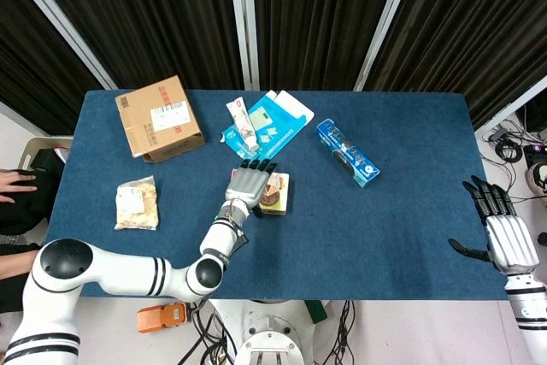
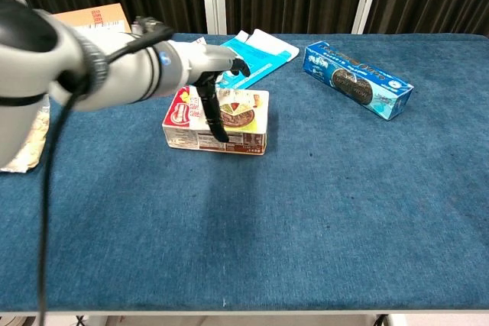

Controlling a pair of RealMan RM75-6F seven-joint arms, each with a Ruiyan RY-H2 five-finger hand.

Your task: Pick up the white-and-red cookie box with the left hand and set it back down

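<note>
The white-and-red cookie box [image 1: 278, 194] [image 2: 243, 121] lies flat on the blue table, left of centre. My left hand [image 1: 249, 183] [image 2: 208, 85] lies over the box's left half, its fingers [image 1: 259, 165] stretched straight past the far edge. In the chest view a dark thumb [image 2: 215, 120] hangs down the box's near face. The box rests on the cloth and I see no closed grip on it. My right hand [image 1: 502, 228] hovers beyond the table's right edge, fingers spread and holding nothing.
A cardboard carton [image 1: 160, 117] [image 2: 92, 16] stands at the back left, with a snack bag [image 1: 137, 203] nearer. Teal packets [image 1: 269, 124] [image 2: 260, 54] lie behind the cookie box. A blue biscuit box [image 1: 347, 152] [image 2: 357, 89] lies to the right. A person's hand [image 1: 15, 182] shows at the left edge.
</note>
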